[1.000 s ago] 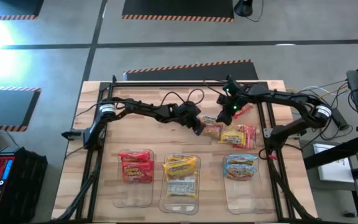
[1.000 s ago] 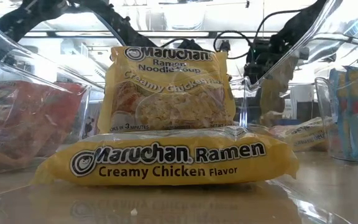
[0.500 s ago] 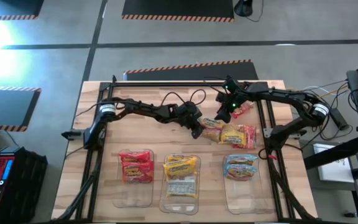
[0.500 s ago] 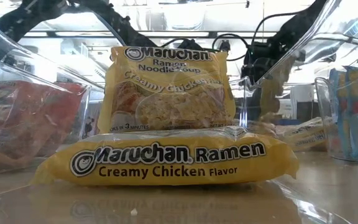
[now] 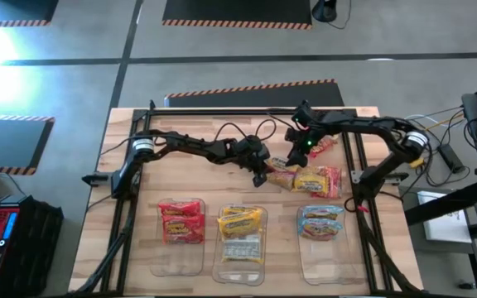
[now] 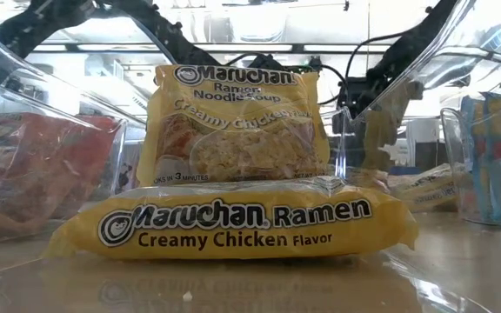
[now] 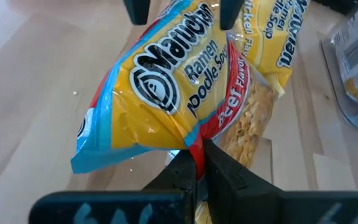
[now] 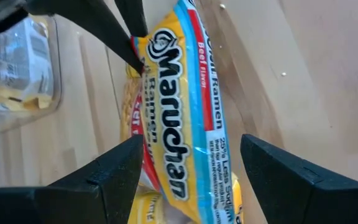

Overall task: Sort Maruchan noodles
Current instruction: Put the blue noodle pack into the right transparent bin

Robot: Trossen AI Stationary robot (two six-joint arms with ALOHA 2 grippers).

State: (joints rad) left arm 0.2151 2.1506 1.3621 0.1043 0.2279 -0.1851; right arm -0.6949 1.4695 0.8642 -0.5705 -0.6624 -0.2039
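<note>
A blue, yellow and red Beef ramen packet [image 5: 281,165] [image 7: 166,87] [image 8: 185,124] is at the table's middle. My left gripper [image 5: 261,172] [image 7: 197,155] is shut on it from the left. My right gripper [image 5: 299,149] [image 8: 191,146] is open just beyond the packet. Its fingers stand on either side of the packet's far end, and I see no touch. A yellow packet [image 7: 260,81] lies under the held one. Another yellow packet [image 5: 320,180] and a red one [image 5: 328,145] lie loose on the wood nearby. My left gripper pinches the Beef packet between its two fingers at the edge beside the red stripe [image 7: 199,138], coming from the table's left. The packet stands tilted beyond the fingers, above the yellow packet. I cannot tell whether its far end rests on anything.
Three clear bins stand along the near edge. The left bin [image 5: 180,248] holds red packets, the middle bin [image 5: 240,263] holds yellow ones [image 6: 233,222], and the right bin [image 5: 321,252] holds blue ones. Black frame rails [image 5: 358,165] run along both sides. Bare wood lies at the far left.
My right gripper has moved a little toward the table's left, closing in on the held packet's far end. The packet has shifted slightly toward the near edge in my left gripper's hold.
</note>
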